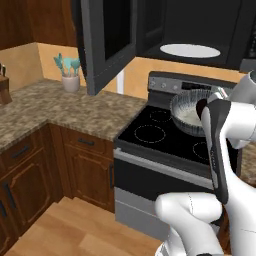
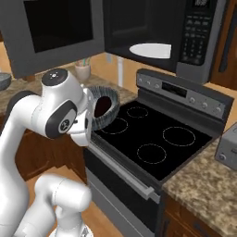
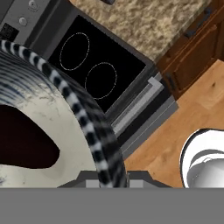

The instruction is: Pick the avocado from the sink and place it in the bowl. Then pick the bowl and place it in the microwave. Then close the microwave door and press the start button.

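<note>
No brand or label legible anywhere; only blurred pale marks on the keypad of the microwave (image 2: 152, 41), too small to read.

Pincer (image 3: 106, 178) nearly closed, clamped on the rim of the bowl (image 1: 192, 111), with the rim running down between the finger tips at the bottom of the hand view. Bowl (image 2: 102, 111) carried in the air above the black stove (image 2: 155, 139), tilted so the pale speckled inside faces partly sideways. Avocado (image 3: 24, 142) lying inside the bowl as a large, very dark shape against the pale inside; seen also as a dark patch in the bowl (image 1: 201, 107) from the left base view and (image 2: 102, 108) from the right one.

Arm bent sharply, forearm rising from the base and the hand turned toward the stove, wrist just beside the bowl and partly hiding it in both base views. Hand held over the front left part of the stove, below the open microwave.

Microwave door (image 1: 107, 37) swung wide open to the left, white turntable plate (image 1: 190, 50) bare inside. Granite desk (image 1: 65, 107) to the left of the stove, with a pale cup of teal utensils (image 1: 70, 75) standing near the wall.
</note>
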